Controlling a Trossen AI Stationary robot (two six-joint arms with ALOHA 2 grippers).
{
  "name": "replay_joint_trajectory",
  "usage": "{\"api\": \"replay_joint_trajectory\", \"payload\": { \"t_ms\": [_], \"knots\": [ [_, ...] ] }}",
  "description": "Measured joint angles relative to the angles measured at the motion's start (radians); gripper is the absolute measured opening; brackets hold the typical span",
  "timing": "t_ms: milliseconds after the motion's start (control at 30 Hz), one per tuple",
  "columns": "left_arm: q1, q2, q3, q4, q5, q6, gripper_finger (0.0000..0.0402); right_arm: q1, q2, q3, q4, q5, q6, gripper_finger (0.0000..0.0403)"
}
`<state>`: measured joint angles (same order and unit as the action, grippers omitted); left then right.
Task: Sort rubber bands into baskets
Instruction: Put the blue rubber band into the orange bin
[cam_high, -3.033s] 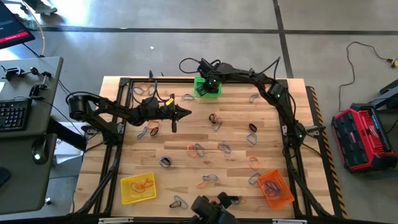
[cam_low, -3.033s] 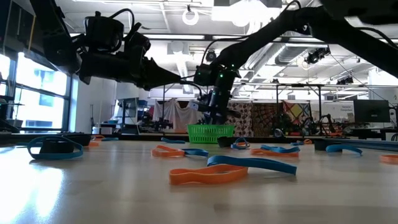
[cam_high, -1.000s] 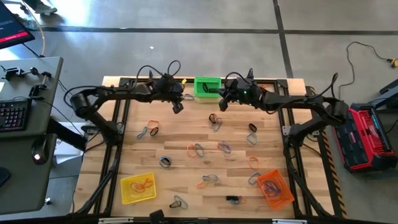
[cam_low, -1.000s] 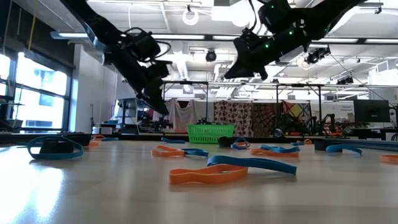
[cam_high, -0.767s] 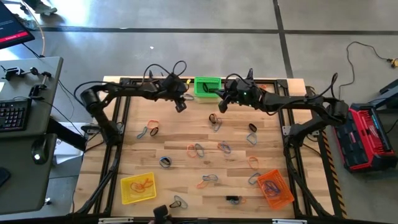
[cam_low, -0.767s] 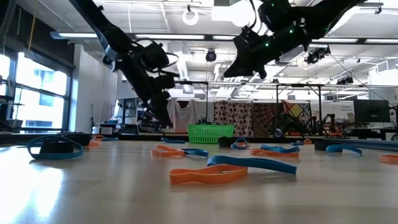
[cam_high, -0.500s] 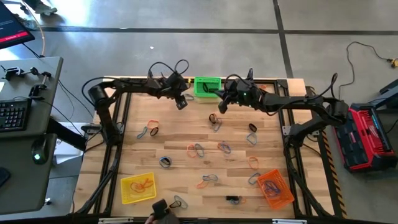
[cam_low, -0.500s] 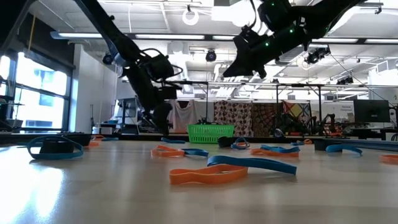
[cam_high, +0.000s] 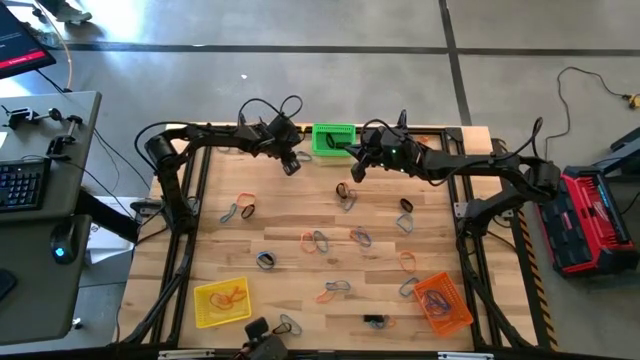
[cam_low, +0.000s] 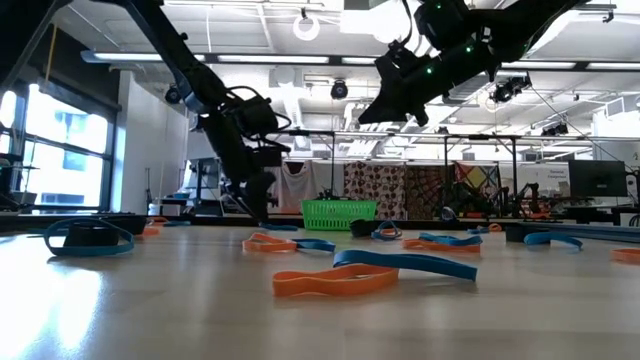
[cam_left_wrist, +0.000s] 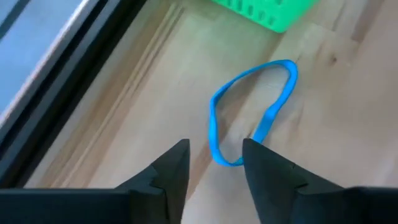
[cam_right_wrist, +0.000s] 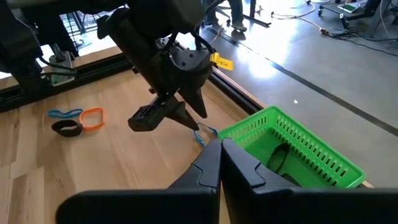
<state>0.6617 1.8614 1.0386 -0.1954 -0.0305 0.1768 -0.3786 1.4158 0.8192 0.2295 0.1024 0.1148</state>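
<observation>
Lying flat on the wooden table (cam_high: 300, 270), a blue rubber band (cam_left_wrist: 247, 115) sits just beside the green basket (cam_high: 334, 139), at the far edge of the table. The left gripper (cam_left_wrist: 216, 163) is down over this band with its fingers spread, one end of the loop lying between the two tips; no grip on it shows. In the right wrist view the same gripper (cam_right_wrist: 166, 116) points down at the band (cam_right_wrist: 200, 135) next to the basket (cam_right_wrist: 292, 148), which has a dark band inside it.

The right gripper (cam_high: 352, 168) hangs above the table on the other side of the green basket, fingers pressed together and holding nothing.

Many other rubber bands (cam_high: 318, 240) in orange, blue and black are scattered across the middle of the table. The yellow basket (cam_high: 222, 301) stands at the near left corner with orange bands in it, and the orange basket (cam_high: 443, 302) at the near right corner.
</observation>
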Motion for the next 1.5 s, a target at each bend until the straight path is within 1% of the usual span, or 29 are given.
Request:
{"api": "replay_joint_trajectory", "payload": {
  "t_ms": [233,367,433,633,700,800,1000,1100,1233,1367,1500],
  "knots": [
    [0.000,0.000,0.000,0.006,0.012,0.029,0.0060,0.000,0.000,0.000,0.000,0.000,0.000,0.0000],
    [0.000,0.000,0.000,0.003,-0.004,0.053,0.0013,0.000,0.000,0.000,0.000,0.000,0.000,0.0000],
    [0.000,0.000,0.000,0.004,-0.004,0.054,0.0004,0.000,0.000,0.000,0.000,0.000,0.000,0.0000],
    [-0.001,0.000,0.000,0.008,-0.009,0.054,0.0004,0.000,0.000,0.000,0.000,0.000,0.000,0.0000],
    [-0.001,0.000,0.000,0.007,-0.009,0.053,0.0011,0.000,0.000,0.000,0.000,0.000,-0.001,0.0000],
    [-0.001,0.000,0.000,0.007,-0.001,0.053,0.0037,0.000,0.000,0.000,0.000,0.000,0.000,0.0000],
    [-0.001,0.000,-0.001,0.028,0.015,0.024,0.0107,0.000,0.000,0.000,0.000,0.000,0.000,0.0000],
    [0.008,0.000,-0.001,0.030,0.024,0.010,0.0124,0.000,0.000,0.000,0.001,0.000,0.000,0.0000],
    [0.020,0.000,-0.001,0.018,0.066,0.000,0.0125,0.000,0.000,0.000,0.000,0.000,0.000,0.0000],
    [0.032,0.005,-0.001,0.012,0.072,-0.001,0.0115,0.000,0.000,0.000,0.002,0.000,0.000,0.0000],
    [0.039,0.041,0.000,0.016,0.082,0.000,0.0104,0.000,0.000,0.000,0.003,0.000,0.000,0.0000]
  ]
}}
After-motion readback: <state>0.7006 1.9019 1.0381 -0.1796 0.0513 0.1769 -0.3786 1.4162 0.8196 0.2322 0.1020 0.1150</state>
